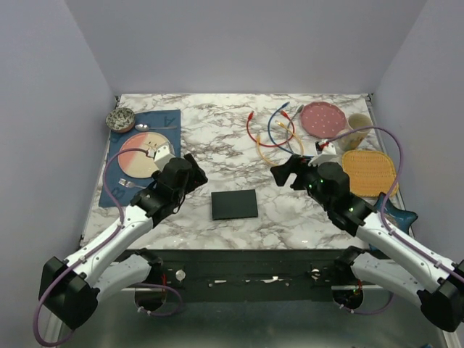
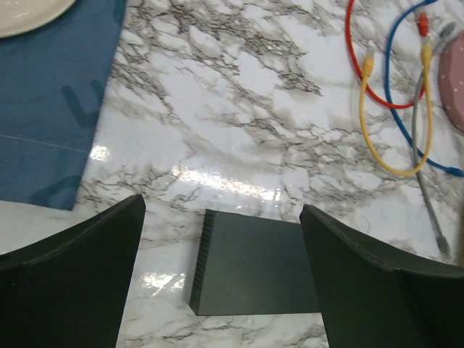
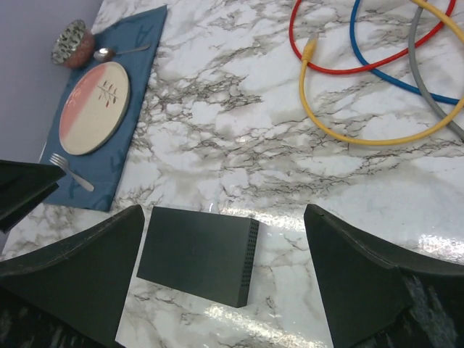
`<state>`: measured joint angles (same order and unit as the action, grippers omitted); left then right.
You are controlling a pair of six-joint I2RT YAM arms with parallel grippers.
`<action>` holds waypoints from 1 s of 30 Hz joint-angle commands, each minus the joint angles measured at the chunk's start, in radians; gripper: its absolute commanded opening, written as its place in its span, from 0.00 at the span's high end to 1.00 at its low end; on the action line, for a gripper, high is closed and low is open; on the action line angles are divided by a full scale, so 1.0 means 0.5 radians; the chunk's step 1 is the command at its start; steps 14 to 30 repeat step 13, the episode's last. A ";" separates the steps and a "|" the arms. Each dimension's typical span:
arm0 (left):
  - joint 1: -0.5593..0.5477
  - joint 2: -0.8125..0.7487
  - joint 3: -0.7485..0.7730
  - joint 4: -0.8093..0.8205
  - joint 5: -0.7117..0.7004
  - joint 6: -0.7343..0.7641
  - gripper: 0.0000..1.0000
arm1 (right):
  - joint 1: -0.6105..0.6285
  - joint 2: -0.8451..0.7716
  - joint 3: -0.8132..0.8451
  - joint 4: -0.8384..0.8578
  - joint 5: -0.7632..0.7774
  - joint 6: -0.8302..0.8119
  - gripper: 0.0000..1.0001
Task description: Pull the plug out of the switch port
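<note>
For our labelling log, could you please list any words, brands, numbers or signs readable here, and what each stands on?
None can be read.
Switch: plain black, no label in view.
Blue placemat: faint darker marks, perhaps large letters, too unclear to read.
Plate: a leaf drawing only, no text.

The desk [image 1: 217, 138] is white marble with grey veining. The switch [image 1: 234, 204] is plain matte black. The placemat [image 1: 168, 122] is deep blue. The dinner plate [image 3: 94, 107] is half peach, half cream, with a dark sprig motif. Beyond lie a red cable [image 2: 349, 36], blue cable [image 2: 387, 65], yellow cable [image 2: 399, 172] and grey cable [image 2: 429, 203]. The small plate [image 1: 323, 119] is pink with white dots.
</note>
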<state>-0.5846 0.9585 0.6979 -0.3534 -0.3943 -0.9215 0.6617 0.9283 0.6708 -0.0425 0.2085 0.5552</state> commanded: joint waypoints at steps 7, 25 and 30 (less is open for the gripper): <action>-0.003 0.261 0.169 -0.342 -0.436 -0.145 0.01 | 0.033 -0.350 -0.467 0.254 0.114 -0.028 0.00; -0.006 0.359 0.215 -0.299 -0.322 -0.059 0.01 | 0.036 -0.366 -0.498 0.217 0.123 -0.024 0.00; -0.006 0.359 0.215 -0.299 -0.322 -0.059 0.01 | 0.036 -0.366 -0.498 0.217 0.123 -0.024 0.00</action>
